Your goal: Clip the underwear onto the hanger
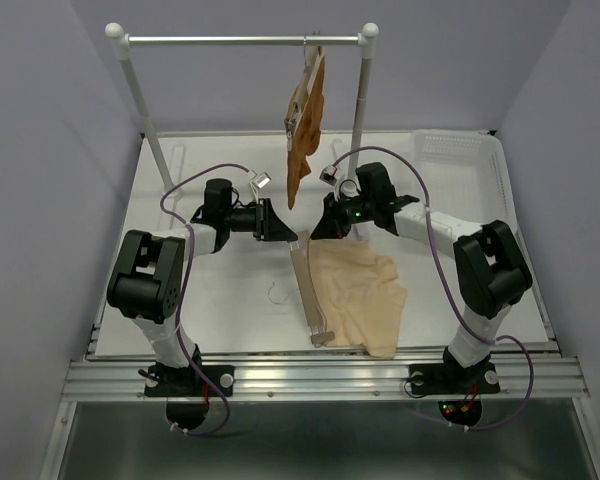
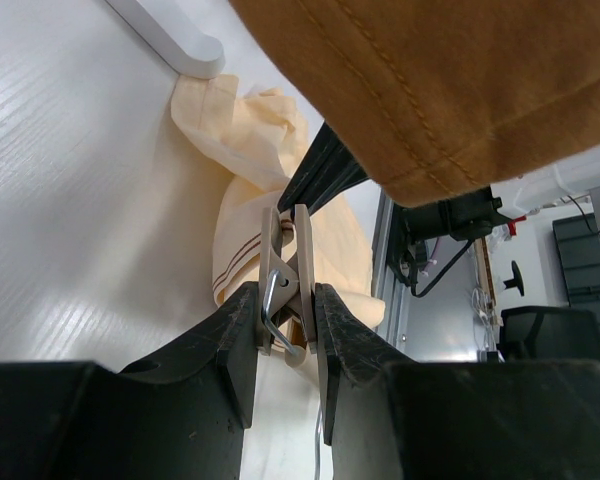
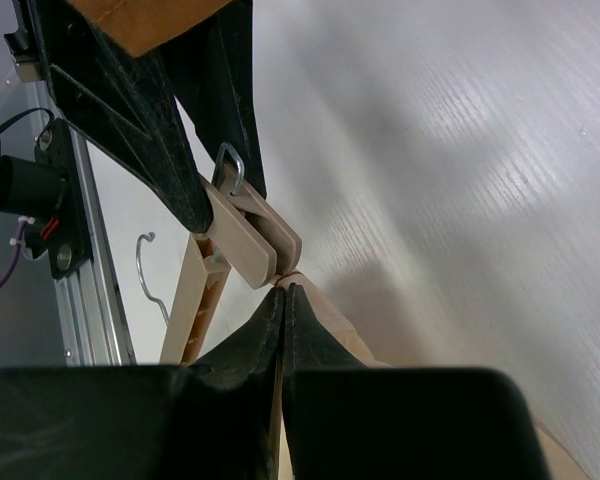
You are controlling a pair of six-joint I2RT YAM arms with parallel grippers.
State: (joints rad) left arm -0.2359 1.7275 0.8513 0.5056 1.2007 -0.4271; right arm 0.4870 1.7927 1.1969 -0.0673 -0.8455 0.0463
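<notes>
The hanger's far end is held up off the table, the wooden bar running from near to far, with the wire hook (image 1: 278,295) to the left. The pale beige underwear (image 1: 360,290) lies crumpled to the hanger's right. My left gripper (image 1: 278,228) is shut on the hanger's far clip (image 2: 285,285), squeezing its handles. My right gripper (image 1: 320,228) is shut on a striped corner of the underwear (image 3: 332,316), holding it right at the tip of the clip (image 3: 252,238). The right wrist view also shows the bar (image 3: 192,300) and the hook (image 3: 145,270). The underwear (image 2: 250,130) shows in the left wrist view.
A rust-brown garment (image 1: 302,130) hangs on a twin hanger from the white rail (image 1: 240,41), just above both grippers (image 2: 450,80). A white basket (image 1: 460,170) stands at the back right. The rack's foot (image 2: 170,35) lies close to the underwear.
</notes>
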